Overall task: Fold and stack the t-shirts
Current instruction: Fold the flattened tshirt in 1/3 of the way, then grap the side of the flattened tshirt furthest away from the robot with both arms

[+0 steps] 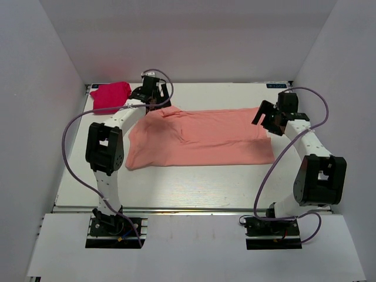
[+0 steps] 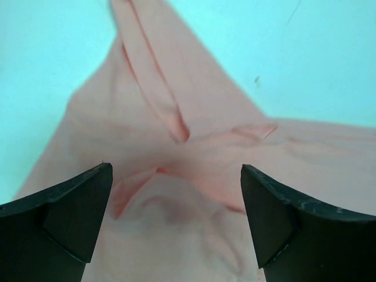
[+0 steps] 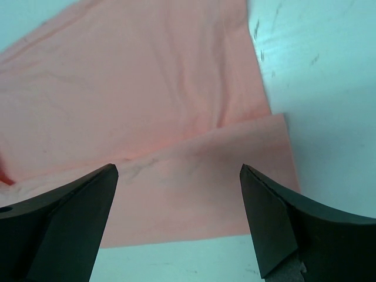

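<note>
**Hovering over both ends of the salmon tee**

The desk (image 1: 176,191) carries the salmon t-shirt (image 1: 200,138) at its centre, long axis running 9 to 3 o'clock. The magenta bundle (image 1: 110,95) sits at 11 o'clock. The left fingers (image 2: 59,217) are spread wide and empty above the shirt's 10 o'clock end. The right fingers (image 3: 282,217) are equally wide over its 3 o'clock hem. Each arm is nearest its own end, so a two-ended pinch looks likely.

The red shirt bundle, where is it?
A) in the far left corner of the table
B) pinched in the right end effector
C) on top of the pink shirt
A: the red bundle lies in the far left corner of the table, while the pink shirt is spread flat across the middle.
</note>
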